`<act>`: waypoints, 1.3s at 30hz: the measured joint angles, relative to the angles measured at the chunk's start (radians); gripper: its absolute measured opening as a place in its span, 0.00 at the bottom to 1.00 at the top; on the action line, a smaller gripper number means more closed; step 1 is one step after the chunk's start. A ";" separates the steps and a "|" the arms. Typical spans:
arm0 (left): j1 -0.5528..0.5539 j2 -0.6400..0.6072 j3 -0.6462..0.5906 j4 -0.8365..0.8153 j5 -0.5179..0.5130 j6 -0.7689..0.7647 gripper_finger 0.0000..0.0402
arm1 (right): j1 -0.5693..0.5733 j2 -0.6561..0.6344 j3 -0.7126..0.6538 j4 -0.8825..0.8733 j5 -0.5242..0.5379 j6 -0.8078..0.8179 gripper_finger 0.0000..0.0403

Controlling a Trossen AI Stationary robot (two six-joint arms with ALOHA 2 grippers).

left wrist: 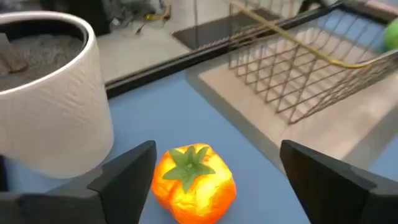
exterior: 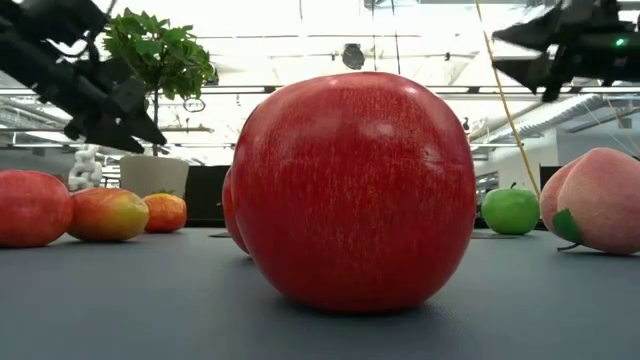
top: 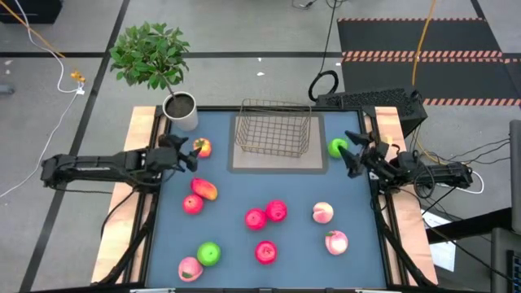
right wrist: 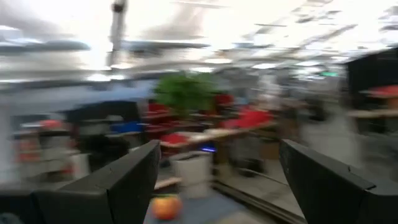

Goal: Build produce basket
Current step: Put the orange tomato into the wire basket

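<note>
From above, the empty grey wire-mesh basket [top: 272, 134] sits at the blue surface's [top: 236, 195] far edge. In the left wrist view, the left pincer [left wrist: 214, 180] gapes wide near the orange-yellow round fruit [left wrist: 193, 182], likely the first pick; reaching down comes next. The right pincer [top: 352, 154], spread wide, hovers beside the green apple [top: 337, 147].

Right wrist view is motion-blurred; background detail is unreadable. In the low view, a red apple [exterior: 352, 190] hides the basket and fruits behind it.
</note>
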 joint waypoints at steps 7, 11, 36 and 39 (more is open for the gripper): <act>0.152 0.243 0.028 0.062 0.086 0.015 0.93 | -0.015 0.057 0.000 0.002 0.185 -0.035 0.79; 0.242 0.333 0.029 0.120 0.172 0.017 0.94 | -0.047 0.081 0.000 0.010 0.288 -0.025 0.79; 0.469 0.576 0.031 0.274 0.437 0.047 0.77 | -0.184 0.196 0.000 0.031 0.597 0.038 0.79; 0.469 0.561 0.049 0.258 0.444 0.045 0.76 | -0.183 0.196 0.000 0.028 0.597 0.039 0.79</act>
